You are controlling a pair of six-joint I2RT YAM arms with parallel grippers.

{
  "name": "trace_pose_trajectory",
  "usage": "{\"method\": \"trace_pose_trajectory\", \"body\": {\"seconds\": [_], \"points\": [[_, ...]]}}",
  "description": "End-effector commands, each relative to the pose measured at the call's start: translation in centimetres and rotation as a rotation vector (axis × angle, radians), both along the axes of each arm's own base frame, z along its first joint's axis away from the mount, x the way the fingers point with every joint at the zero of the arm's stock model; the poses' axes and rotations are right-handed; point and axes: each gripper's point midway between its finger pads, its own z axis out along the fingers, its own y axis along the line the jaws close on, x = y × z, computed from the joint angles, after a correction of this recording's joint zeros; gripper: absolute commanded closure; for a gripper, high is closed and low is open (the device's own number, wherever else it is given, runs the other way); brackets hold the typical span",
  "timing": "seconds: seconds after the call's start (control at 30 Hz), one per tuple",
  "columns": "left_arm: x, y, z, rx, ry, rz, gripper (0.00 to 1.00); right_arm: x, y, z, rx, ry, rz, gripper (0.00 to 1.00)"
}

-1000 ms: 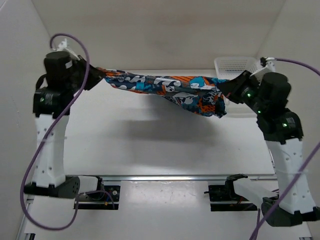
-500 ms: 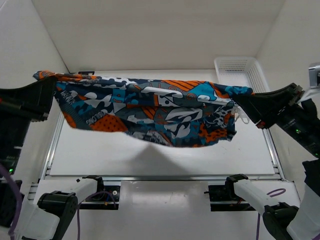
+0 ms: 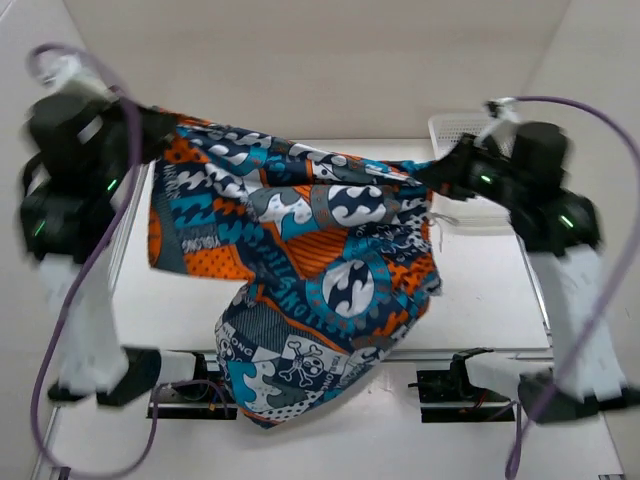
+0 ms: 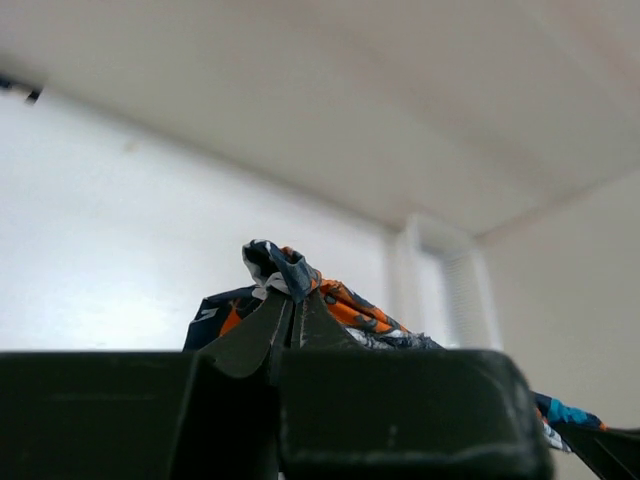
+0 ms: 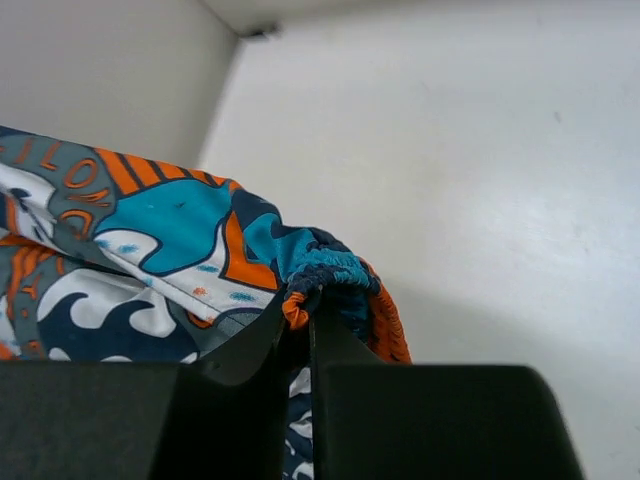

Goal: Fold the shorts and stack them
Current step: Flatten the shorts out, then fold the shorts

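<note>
Left pincer (image 4: 289, 308): clamped on orange-turquoise-navy printed fabric shorts (image 3: 330, 270)
Right pincer (image 5: 303, 305): clamped on their right corner

The left arm (image 3: 88, 300) and right arm (image 3: 572, 290) rise upright from their bases at the near edge, wrists carried high. Both are motion-blurred in the top view. The left pincer (image 4: 290, 300) points right, fingers pressed together on a bunched edge of the shorts (image 3: 330, 260). The right pincer (image 5: 300, 305) points left, fingers likewise pressed together on a gathered edge.
</note>
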Motion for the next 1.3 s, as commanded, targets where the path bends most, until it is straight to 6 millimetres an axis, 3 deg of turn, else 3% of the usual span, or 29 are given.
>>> {"method": "trace_pose_trajectory", "body": {"seconds": [0.0,0.03,0.07,0.13,0.17,0.2,0.23,0.27,0.3,0.33,0.37,0.4,0.43,0.47,0.57,0.67,0.77,0.8,0.83,0.87,0.9,0.93,0.97,1.03,1.1,1.13,1.2,1.23,1.27], "points": [[9.3,5.4,-6.4,0.116,0.165,0.266,0.90,7.9,-2.3,-8.9,-0.192,0.156,-0.173,1.00],[10.8,5.8,-8.5,0.125,0.218,0.275,0.90,9.6,-1.7,-10.0,-0.195,0.155,-0.156,1.00],[13.4,5.4,-11.3,0.132,0.283,0.257,0.90,11.9,-1.2,-13.0,-0.220,0.230,-0.150,1.00],[15.9,6.0,-14.1,0.143,0.347,0.273,0.90,14.9,-1.0,-15.5,-0.253,0.257,-0.164,1.00],[18.4,6.6,-17.2,0.161,0.413,0.279,0.90,16.8,-0.7,-19.2,-0.287,0.338,-0.167,1.00],[19.5,6.4,-18.8,0.162,0.445,0.265,0.90,18.6,-0.2,-18.9,-0.298,0.311,-0.172,1.00],[20.6,7.1,-20.1,0.170,0.474,0.263,0.90,19.9,-0.1,-19.8,-0.311,0.324,-0.183,1.00],[22.6,7.4,-22.4,0.166,0.514,0.251,0.90,21.9,0.3,-23.4,-0.340,0.384,-0.171,1.00],[23.5,7.3,-23.3,0.153,0.528,0.227,0.90,22.8,0.7,-24.0,-0.339,0.399,-0.160,1.00],[24.2,7.8,-24.1,0.160,0.540,0.232,0.90,24.8,0.9,-22.6,-0.315,0.358,-0.164,1.00],[25.0,8.4,-23.5,0.155,0.518,0.244,0.90,26.1,1.4,-25.0,-0.314,0.397,-0.156,1.00],[26.0,8.5,-24.9,0.157,0.539,0.242,0.90,27.1,1.5,-25.2,-0.298,0.392,-0.149,1.00],[26.5,9.2,-24.8,0.153,0.533,0.255,0.90,28.1,2.1,-27.0,-0.286,0.423,-0.135,1.00],[27.0,9.8,-23.7,0.160,0.501,0.262,0.90,29.5,2.8,-25.2,-0.259,0.368,-0.124,1.00],[27.8,9.2,-23.6,0.168,0.484,0.216,0.90,30.5,3.6,-26.4,-0.240,0.397,-0.097,1.00],[26.6,8.2,-22.6,0.151,0.473,0.169,0.90,30.3,3.9,-25.5,-0.225,0.385,-0.081,1.00],[23.5,6.4,-21.3,0.151,0.473,0.111,0.90,28.7,3.3,-24.8,-0.210,0.404,-0.080,1.00],[22.4,4.9,-22.4,0.168,0.507,0.076,0.90,28.0,3.5,-24.5,-0.200,0.409,-0.063,1.00],[20.3,4.2,-20.3,0.171,0.474,0.065,0.90,27.5,2.8,-23.0,-0.199,0.385,-0.068,1.00],[19.0,3.6,-20.2,0.183,0.475,0.048,0.90,26.6,2.6,-23.8,-0.206,0.414,-0.067,1.00],[17.4,3.1,-22.6,0.188,0.545,0.031,0.90,25.9,2.5,-23.6,-0.214,0.414,-0.062,1.00],[15.0,2.5,-20.9,0.182,0.509,0.024,0.90,25.1,2.0,-22.3,-0.202,0.400,-0.063,1.00],[13.7,2.5,-21.4,0.183,0.522,0.023,0.90,24.2,1.8,-22.4,-0.206,0.417,-0.061,1.00],[10.1,2.0,-23.2,0.162,0.565,0.011,0.90,21.5,1.2,-23.5,-0.225,0.463,-0.054,1.00],[7.9,1.7,-24.7,0.147,0.597,-0.005,0.90,18.9,-0.2,-25.1,-0.280,0.495,-0.072,1.00],[6.4,0.8,-27.2,0.128,0.659,-0.018,0.90,17.9,-0.7,-25.7,-0.296,0.513,-0.085,1.00],[4.1,-0.6,-27.8,0.103,0.656,-0.059,0.90,16.2,-1.6,-26.0,-0.326,0.515,-0.107,1.00],[2.6,-2.0,-30.2,0.091,0.718,-0.087,0.90,14.8,-2.8,-28.3,-0.355,0.565,-0.132,1.00],[1.4,-2.4,-30.6,0.085,0.716,-0.091,0.90,13.7,-3.2,-29.2,-0.371,0.589,-0.140,1.00]]}}
